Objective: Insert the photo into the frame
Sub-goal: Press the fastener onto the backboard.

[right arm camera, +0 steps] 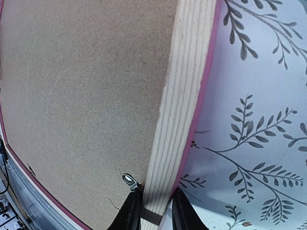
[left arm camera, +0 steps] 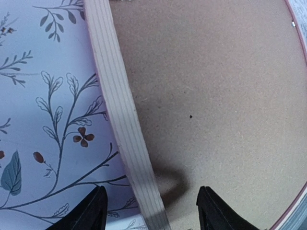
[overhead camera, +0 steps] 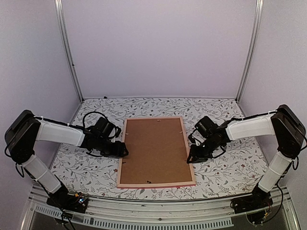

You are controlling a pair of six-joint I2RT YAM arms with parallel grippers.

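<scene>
From above, the frame (overhead camera: 158, 184) lies back-up on the table (overhead camera: 230, 167), with the left gripper (overhead camera: 123, 151) and right gripper (overhead camera: 191, 157) at its long rails. Left wrist: fingers (left arm camera: 91, 213) are spread wide, straddling the rail. Right wrist: fingers (right arm camera: 130, 213) hug the rail, seemingly pinching it.

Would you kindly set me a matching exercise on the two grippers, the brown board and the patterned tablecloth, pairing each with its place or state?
Things:
1. left gripper
2. right gripper
3. brown board
4. tablecloth

Places or states:
A. leaf-patterned, lying under the frame
B. fingers wide apart, astride the left rail
C. faces up inside the pink rails
D. fingers closed on the right rail

Pairs: 1-B, 2-D, 3-C, 4-A.
</scene>
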